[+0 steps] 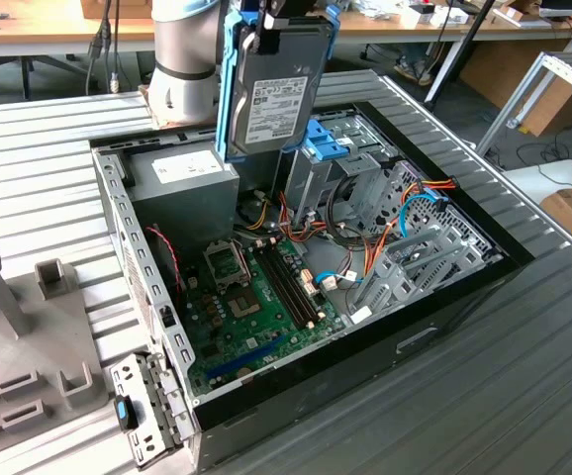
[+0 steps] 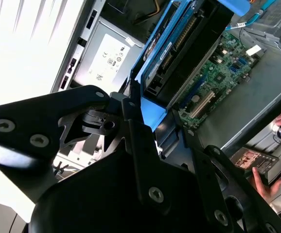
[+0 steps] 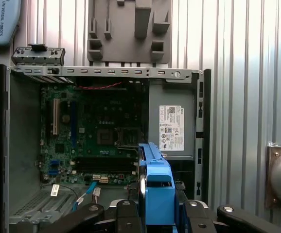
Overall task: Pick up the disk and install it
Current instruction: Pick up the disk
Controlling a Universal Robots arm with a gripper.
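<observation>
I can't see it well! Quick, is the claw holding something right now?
Gripper: shut, holding the disk upright above the open case.

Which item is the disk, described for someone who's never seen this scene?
Find the open computer case on the ribbed table. Over it, near the grey power-supply box, the gripper holds the disk upright. Unlike the box, it's slim, blue-railed, with a barcoded white label.

You see the disk [image 1: 288,49]: dull grey metal, white paper label [image 1: 274,107], smooth blue plastic rails [image 1: 226,94]. Counter [image 1: 48,139]: ribbed bare metal, slight sheen.
</observation>
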